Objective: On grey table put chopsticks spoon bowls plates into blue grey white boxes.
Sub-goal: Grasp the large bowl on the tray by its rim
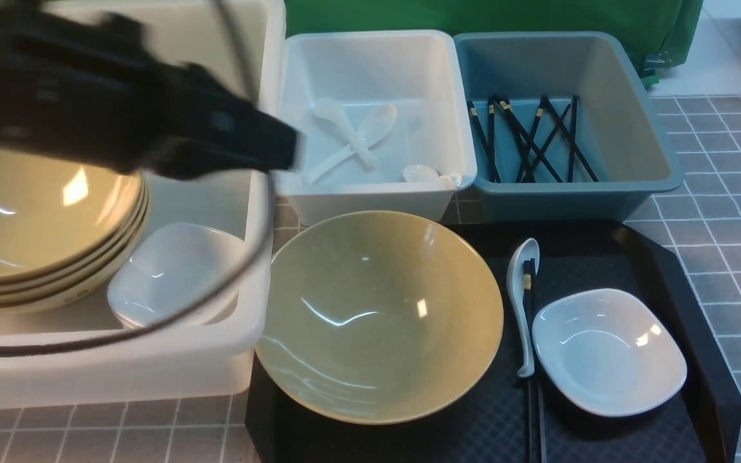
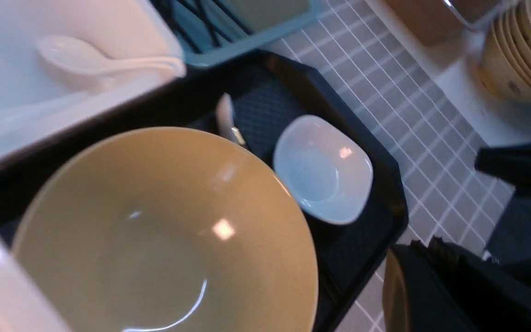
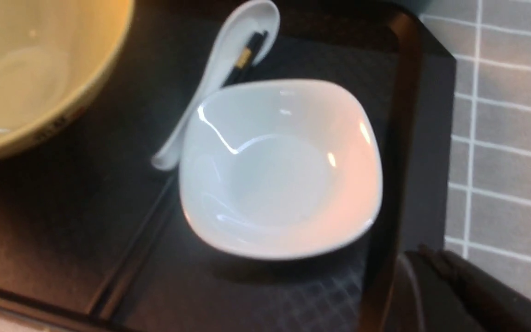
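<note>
**Ana:** Blurred and black, the left arm (image 1: 107, 96) hangs over the whitish tub (image 1: 152, 376). The left gripper (image 1: 277, 149) is above the tub's rim, beside the white bin (image 1: 377, 58).

**Ben:** Jaws open?

**Ana:** Too smeared to tell. The right gripper (image 3: 459, 290) shows only as a dark edge by the black tray (image 1: 666, 270), so I can't tell there either.

**Ben:** What's on the tray?

**Ana:** A yellowish bowl (image 1: 377, 315), and a white spoon (image 1: 520, 296) with a chopstick pair (image 1: 530, 399) lying in its scoop. A white plate (image 1: 608, 350) sits just beside the spoon.

**Ben:** And the boxes?

**Ana:** The tub holds stacked bowls (image 1: 36, 257) and small plates (image 1: 174, 273). The white bin has spoons (image 1: 357, 135), and the blue-grey bin (image 1: 602, 71) has black chopsticks (image 1: 531, 138). All stand on the grey table (image 1: 731, 193).
</note>
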You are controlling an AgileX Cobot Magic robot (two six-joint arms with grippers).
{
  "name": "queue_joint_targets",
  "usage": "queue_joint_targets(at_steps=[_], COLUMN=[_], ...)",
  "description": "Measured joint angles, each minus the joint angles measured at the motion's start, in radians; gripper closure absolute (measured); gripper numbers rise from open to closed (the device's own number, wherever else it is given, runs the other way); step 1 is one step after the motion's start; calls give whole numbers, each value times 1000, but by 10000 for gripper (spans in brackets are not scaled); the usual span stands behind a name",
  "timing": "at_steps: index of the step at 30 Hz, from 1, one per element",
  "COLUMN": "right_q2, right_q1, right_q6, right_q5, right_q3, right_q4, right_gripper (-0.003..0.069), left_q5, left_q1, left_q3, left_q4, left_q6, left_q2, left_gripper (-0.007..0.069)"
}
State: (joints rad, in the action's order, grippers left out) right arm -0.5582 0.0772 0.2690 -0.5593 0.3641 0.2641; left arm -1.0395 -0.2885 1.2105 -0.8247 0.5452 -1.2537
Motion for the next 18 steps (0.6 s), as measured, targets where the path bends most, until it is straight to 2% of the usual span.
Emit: queue_joint_targets(at_steps=[3,6,11,15,18], right_q2=[0,0,0,0,0], right_q1=[2,2,2,2,2], right_q6=[12,14,14,14,14], right_q5=[11,20,23,23,24], right_q3=[-2,-2,-2,-2,-3], right_q4=[6,6,10,13,14], right_gripper=[624,624,624,624,624], left_q5=[60,103,135,150,156], left_q1=[-195,-329,-439,-482,-490], left_q3=[37,75,147,196,221], left_q4=[166,359,689,796,773], left_q6=[-72,-184,-376,-412,-408], left_q2=[-112,-221,-402,-539,-612], left_gripper=[633,633,633,633,633])
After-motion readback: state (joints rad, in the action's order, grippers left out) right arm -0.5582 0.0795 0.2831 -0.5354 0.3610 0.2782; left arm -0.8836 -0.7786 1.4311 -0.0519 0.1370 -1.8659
